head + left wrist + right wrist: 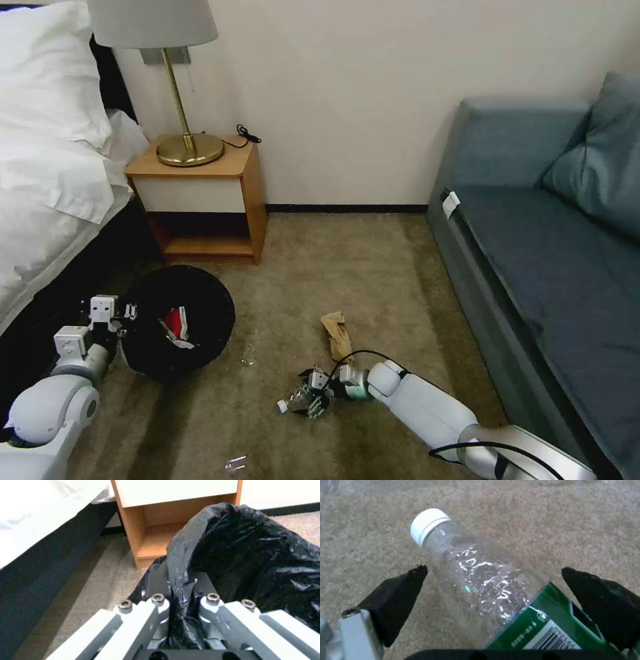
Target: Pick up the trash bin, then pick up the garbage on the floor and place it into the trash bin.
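Observation:
The trash bin [200, 300], lined with a black bag, is at the left near the bed. My left gripper [128, 312] is shut on its near rim, and the left wrist view shows the bag's rim [200, 530] pinched in that gripper [181, 585]. A red-and-white wrapper [175, 325] lies inside the bin. A clear green-labelled bottle [293, 402] with a white cap lies on the carpet. My right gripper [308, 395] is low over it and stands open [494, 570], its fingers [400, 597] on either side of the bottle [453, 545]. Crumpled brown paper [338, 333] lies just beyond.
A wooden nightstand [250, 193] with a brass lamp [190, 148] stands behind the bin, and the bed [47, 200] runs along the left. A blue sofa [533, 267] lines the right side. Small clear scraps [235, 463] lie on the carpet [347, 267] in front.

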Robot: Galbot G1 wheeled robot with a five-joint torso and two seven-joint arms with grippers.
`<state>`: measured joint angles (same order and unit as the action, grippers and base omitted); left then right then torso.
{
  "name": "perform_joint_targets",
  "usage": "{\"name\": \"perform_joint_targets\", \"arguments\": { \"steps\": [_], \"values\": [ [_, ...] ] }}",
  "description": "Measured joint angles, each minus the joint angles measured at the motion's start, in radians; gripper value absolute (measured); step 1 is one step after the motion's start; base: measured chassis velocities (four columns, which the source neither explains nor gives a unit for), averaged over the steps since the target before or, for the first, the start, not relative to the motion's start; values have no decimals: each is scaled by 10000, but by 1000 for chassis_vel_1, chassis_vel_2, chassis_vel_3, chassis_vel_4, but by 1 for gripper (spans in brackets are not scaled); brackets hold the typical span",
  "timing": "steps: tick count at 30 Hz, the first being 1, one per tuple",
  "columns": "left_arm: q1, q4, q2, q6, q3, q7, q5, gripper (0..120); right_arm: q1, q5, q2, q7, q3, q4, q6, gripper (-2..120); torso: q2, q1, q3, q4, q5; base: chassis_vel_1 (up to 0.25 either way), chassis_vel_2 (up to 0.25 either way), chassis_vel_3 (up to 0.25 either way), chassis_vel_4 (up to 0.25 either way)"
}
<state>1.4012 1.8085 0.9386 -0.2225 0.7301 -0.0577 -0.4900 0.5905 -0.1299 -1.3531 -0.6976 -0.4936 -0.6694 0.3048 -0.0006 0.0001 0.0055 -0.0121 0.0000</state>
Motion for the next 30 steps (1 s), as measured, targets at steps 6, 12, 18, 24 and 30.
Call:
{"name": "perform_joint_targets", "arguments": {
  "steps": [6, 12, 18, 24, 30],
  "values": [
    [-131, -38, 5, 1, -113, -25, -13, 6, 0, -24, -25, -96, 99, 116, 62, 80, 0, 1, 0, 0, 0, 0, 0, 0, 0],
    [-288, -104, 16, 1, -236, -47, -30, 6, 31, -86, -30, -298, 215, 197, 168, 62, 0, 1, 0, 0, 0, 0, 0, 0, 0],
    [-352, -203, 6, -3, -264, -54, -67, 6, 104, -197, -35, -512, 319, 364, 326, 42, 0, 0, -1, 0, 1, 0, 0, 0, 0],
    [-473, -336, 33, -7, -346, -57, -68, 6, 133, -219, -62, -616, 351, 360, 327, 30, 0, 1, -1, -1, -1, 0, 0, 0, 0],
    [-559, -452, 42, -8, -427, -58, -68, 6, 213, -272, -10, -682, 562, 247, 325, 21, 0, 1, 0, 1, 0, 0, 0, 0, 0]
  ]
}}
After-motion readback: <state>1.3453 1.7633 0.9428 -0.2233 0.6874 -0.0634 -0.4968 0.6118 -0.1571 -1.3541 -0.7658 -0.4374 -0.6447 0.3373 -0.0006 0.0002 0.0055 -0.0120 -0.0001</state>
